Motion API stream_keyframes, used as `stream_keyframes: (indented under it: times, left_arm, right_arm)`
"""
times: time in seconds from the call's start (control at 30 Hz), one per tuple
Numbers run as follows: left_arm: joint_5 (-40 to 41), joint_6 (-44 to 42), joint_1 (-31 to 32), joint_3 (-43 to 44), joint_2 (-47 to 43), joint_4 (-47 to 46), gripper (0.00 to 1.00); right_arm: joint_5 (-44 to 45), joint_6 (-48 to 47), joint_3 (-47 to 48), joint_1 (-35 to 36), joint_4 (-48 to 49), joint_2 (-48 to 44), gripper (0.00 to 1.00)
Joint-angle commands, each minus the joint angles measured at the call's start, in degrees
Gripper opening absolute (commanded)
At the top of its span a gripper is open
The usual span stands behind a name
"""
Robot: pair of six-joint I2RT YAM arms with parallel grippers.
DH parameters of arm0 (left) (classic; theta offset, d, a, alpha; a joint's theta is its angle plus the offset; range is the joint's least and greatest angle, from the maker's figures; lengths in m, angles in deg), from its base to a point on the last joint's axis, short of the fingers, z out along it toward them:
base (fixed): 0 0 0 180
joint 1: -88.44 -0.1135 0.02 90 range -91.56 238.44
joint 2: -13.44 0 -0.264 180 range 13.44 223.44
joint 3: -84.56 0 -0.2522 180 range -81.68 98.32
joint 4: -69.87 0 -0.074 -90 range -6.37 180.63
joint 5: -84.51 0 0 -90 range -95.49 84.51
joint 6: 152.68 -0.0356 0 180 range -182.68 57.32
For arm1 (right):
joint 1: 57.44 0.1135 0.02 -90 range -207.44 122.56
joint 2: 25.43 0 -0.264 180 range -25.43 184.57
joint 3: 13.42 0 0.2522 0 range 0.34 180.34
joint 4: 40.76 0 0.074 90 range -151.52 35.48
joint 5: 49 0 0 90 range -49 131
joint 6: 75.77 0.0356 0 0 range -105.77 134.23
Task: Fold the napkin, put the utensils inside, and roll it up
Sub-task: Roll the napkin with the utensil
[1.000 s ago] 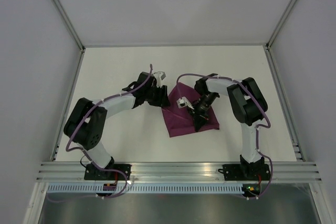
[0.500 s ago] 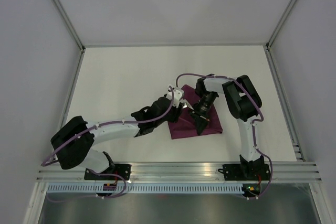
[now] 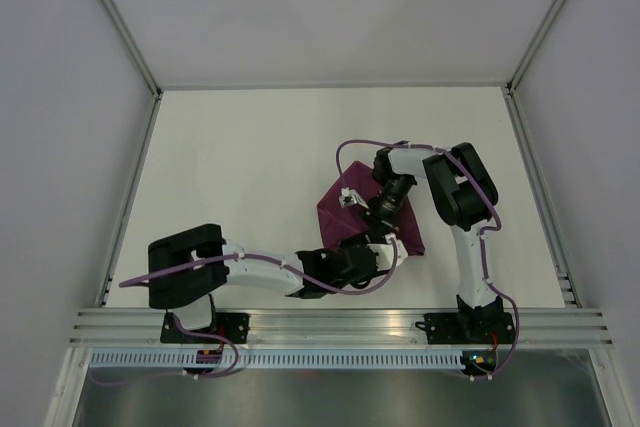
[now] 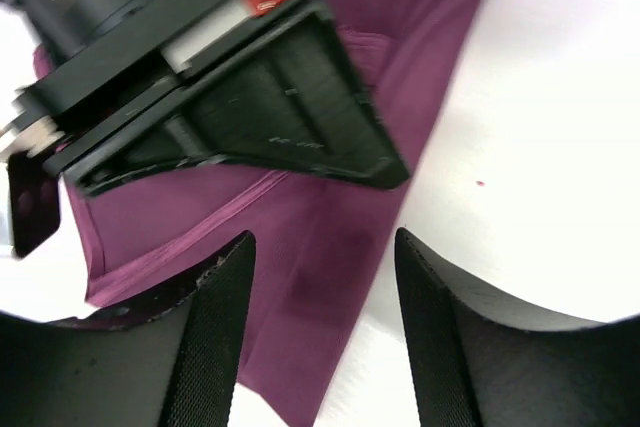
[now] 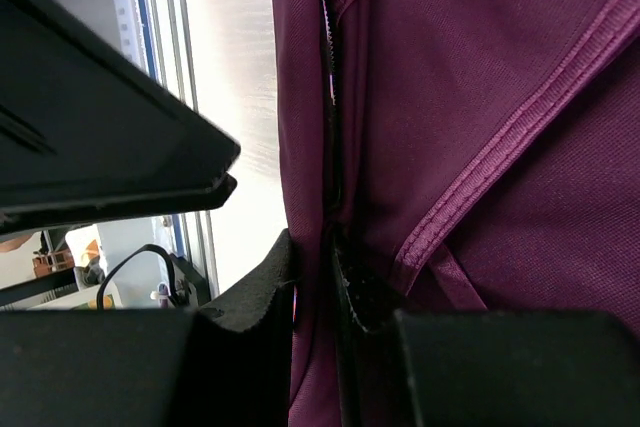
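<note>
Two hands: both work at the near-right part of the napkin (image 3: 332,213), close together; the left arm reaches across from the near-left and the right arm bends back from the far side.
Left hand (image 4: 320,282): nearest the arm bases; fingers spread, with nothing held between them.
Edge under left hand: the napkin's free edge runs on a slant through the gap, with cloth toward the left finger and bare desk (image 3: 250,147) toward the right finger.
Right hand (image 5: 315,282): just beyond the left hand; fingers pressed together on a raised fold of the napkin, pinching it.
Fold axis: the pinched fold runs straight away from the right fingertips, along the hand's own line; a stitched hem crosses the cloth diagonally beside it.
Napkin position: folded on the desk, right of centre, with one pointed corner toward the far side.
Knife: its serrated edge is visible in the right wrist view; it lies inside the fold.
Nearer arm for the next move: judged to be the left, since its open fingers straddle the free edge while the right hand anchors the fold.
</note>
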Motion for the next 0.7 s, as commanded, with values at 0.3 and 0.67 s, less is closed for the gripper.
stream_keyframes:
  times: [0.3,0.67]
  left_arm:
    - [-10.02,-14.3,0.57,-5.81,1.33,-15.13,0.65]
    - [-10.2,-15.09,0.57,-5.98,4.84,-17.42,0.63]
  right_arm:
    - [7.28,-1.9,0.7,-0.39,9.91,3.17,0.05]
    - [7.46,-1.37,0.88,-0.47,10.08,3.43,0.06]
